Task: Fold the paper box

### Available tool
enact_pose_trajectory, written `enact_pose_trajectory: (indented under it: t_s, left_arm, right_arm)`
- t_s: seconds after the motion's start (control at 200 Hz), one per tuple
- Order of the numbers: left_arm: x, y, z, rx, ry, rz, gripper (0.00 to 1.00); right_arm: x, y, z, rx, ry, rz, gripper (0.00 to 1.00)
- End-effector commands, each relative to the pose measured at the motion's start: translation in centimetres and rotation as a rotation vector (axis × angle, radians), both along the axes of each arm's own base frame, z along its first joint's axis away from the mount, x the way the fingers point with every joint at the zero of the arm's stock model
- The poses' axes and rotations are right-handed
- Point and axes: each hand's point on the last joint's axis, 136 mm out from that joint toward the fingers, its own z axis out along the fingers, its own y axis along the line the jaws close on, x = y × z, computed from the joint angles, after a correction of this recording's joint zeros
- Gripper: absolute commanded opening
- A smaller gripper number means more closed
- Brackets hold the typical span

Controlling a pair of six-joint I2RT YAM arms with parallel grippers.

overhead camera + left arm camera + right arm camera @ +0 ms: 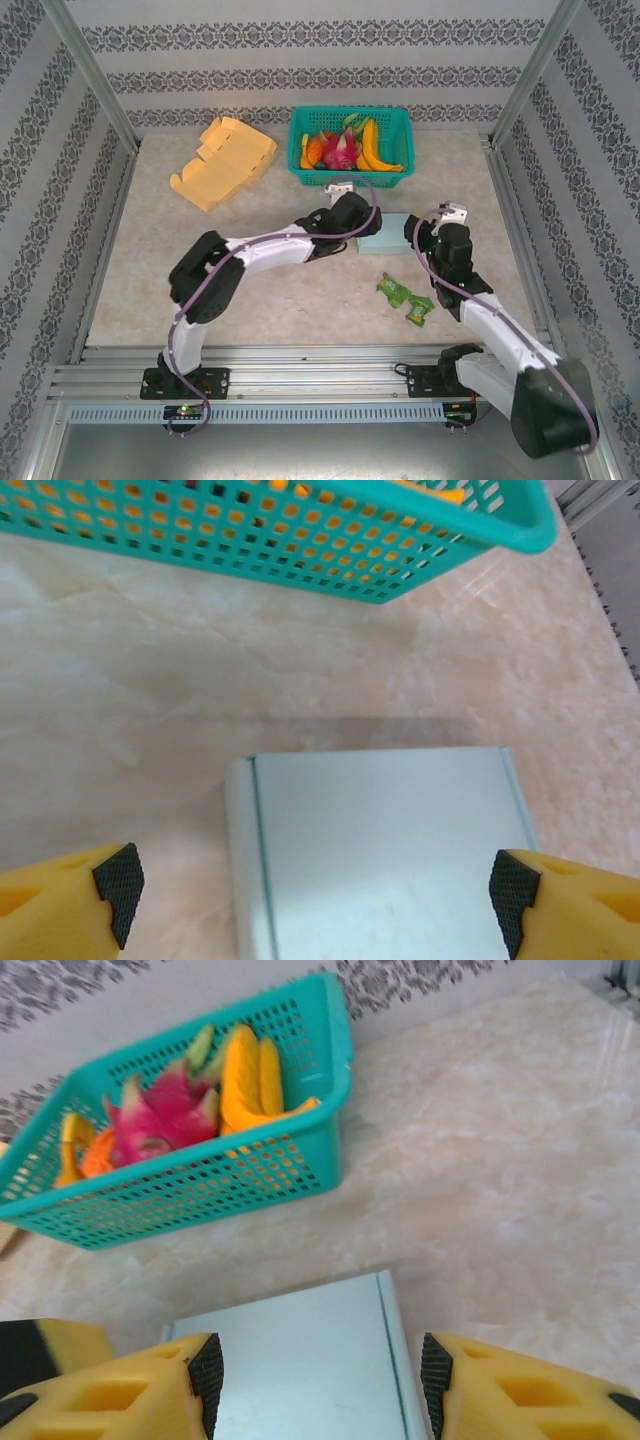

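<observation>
Nearest, along the edge of the table [250, 290]: bases of both arms. The left arm [270, 245] stretched rightward in a long, low reach, elbow raised. The right arm [490, 315] folded up and forward, wrist tipped down. Just beyond, beside the right arm: two green packets [405, 297], apart from everything else.

Centre: pale blue paper box [390, 238], lying flat and apparently already closed, a fold line running along its left side in the left wrist view. Over its left part, the left gripper [315, 890], fingers spread wide and released, one pad outside the left wall, the other above the right edge, holding nothing. From the opposite side, the right gripper [315, 1370], fingers parted above the lid, likewise released and empty; contact with the lid not determinable.

Step in hand, by judgement: final check or seating of the closed lid, both grippers free of it. Next move, probably one of two: a light downward press to seat the flap, gentle enough to spare the thin card, or a straight lift clear without dragging the box.

Farther back: teal basket [345, 178] of fruit, near the box but not touching. Far left: yellow carton [225, 160], opened out and unfolded, well apart from both grippers; possibly work left to do.
</observation>
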Motion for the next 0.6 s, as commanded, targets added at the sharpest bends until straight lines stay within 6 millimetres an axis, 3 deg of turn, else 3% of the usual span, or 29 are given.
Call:
enact_pose_trajectory:
  t_s: [0.0, 0.18, 0.205, 0.325, 0.355, 0.37, 0.385, 0.58, 0.595]
  left_arm:
    - [-2.0, 2.1, 3.3, -0.014, -0.078, -0.01, 0.92]
    - [-6.6, 9.0, 3.9, 0.014, -0.101, 0.052, 0.92]
    - [-7.3, 10.1, 3.7, 0.025, -0.102, 0.063, 0.92]
    - [-10.4, 15.5, 3.0, 0.069, -0.108, 0.142, 0.94]
    - [-11.0, 16.8, 2.8, 0.077, -0.112, 0.166, 0.94]
    - [-11.3, 17.4, 2.8, 0.082, -0.115, 0.177, 0.94]
    - [-11.7, 18.1, 2.8, 0.087, -0.118, 0.19, 0.94]
    - [-15.4, 26.2, 3.2, 0.169, -0.163, 0.368, 0.96]
    - [-15.6, 26.9, 3.2, 0.176, -0.169, 0.385, 0.96]
  right_arm:
    - [-2.3, 0.5, -0.2, -0.041, 0.011, 0.011, 0.56]
    - [-6.0, 2.4, 1.6, -0.052, -0.056, 0.087, 0.58]
    - [-6.7, 2.6, 0.5, -0.062, -0.038, 0.101, 0.58]
    - [-8.4, 3.8, 0.6, -0.068, -0.054, 0.15, 0.6]
    - [-8.7, 4.1, 0.8, -0.067, -0.059, 0.166, 0.68]
    - [-8.9, 4.4, 0.7, -0.068, -0.059, 0.175, 0.91]
    - [-9.0, 4.5, 0.7, -0.07, -0.058, 0.178, 0.97]
    - [-10.3, 6.4, 0.1, -0.141, -0.023, 0.243, 0.98]
    - [-10.3, 6.7, 1.2, -0.134, -0.04, 0.247, 0.98]
